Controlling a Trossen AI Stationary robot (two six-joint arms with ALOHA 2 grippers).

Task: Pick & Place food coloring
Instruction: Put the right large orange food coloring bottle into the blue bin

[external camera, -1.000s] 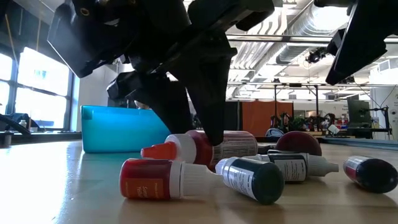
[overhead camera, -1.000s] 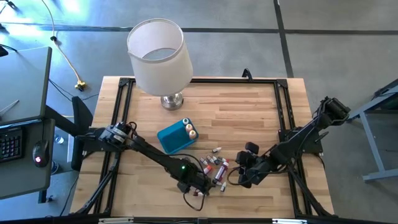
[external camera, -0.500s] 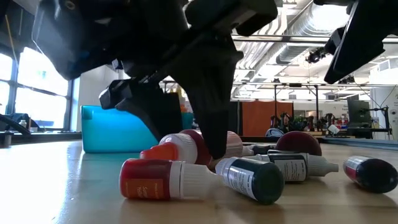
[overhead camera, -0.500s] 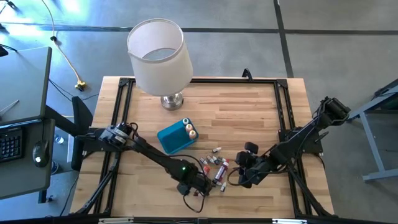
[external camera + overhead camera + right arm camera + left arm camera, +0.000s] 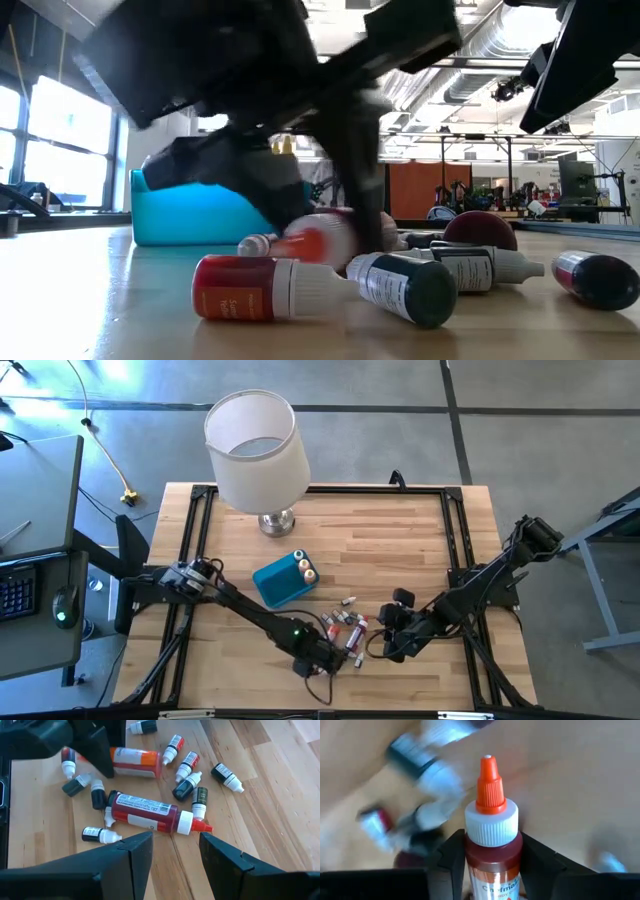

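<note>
Food coloring bottle (image 5: pixel 491 840), orange-tipped, is clamped in the left gripper (image 5: pixel 492 862); right gripper (image 5: pixel 175 851) hangs empty, parted.

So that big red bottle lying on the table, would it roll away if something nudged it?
Probably. The red bottle lies on its side and looks round, so a sideways push should roll it. Small bottles lie close by and might stop it. Its plastic looks smooth, so the open right gripper might slip on it.

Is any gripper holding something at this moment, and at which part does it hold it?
The left gripper holds an orange-tipped bottle by its body, just below the white cap. The right gripper is open and holds nothing.
</note>
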